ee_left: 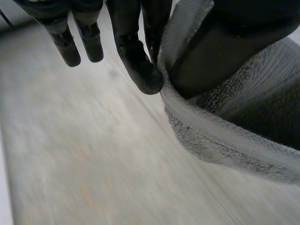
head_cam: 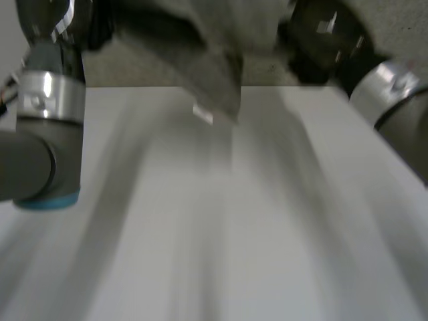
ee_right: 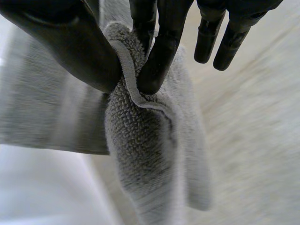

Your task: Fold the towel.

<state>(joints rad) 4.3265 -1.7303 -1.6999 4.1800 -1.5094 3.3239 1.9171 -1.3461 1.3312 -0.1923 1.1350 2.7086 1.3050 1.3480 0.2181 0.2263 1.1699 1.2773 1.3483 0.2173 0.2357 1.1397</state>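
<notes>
Hanging towel (head_cam: 215,67): held off the white worktop (head_cam: 234,221), above its far edge.
Open room: the worktop spreads broad and flat beneath the towel, from far edge to near side.
Left hand (ee_left: 136,56): thumb and fingers pinch the hemmed edge.
Right hand (ee_right: 159,51): thumb and fingertip pinch the hem.
Axis: top edge spans hand to hand; cloth tapers downward.

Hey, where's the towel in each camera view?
Head view: towel held up over the far edge of the table.
Left wrist view: towel pinched in the left hand.
Right wrist view: towel pinched in the right hand, hanging under it.
Shared landmark: the hem, pinched in both wrist views.
</notes>
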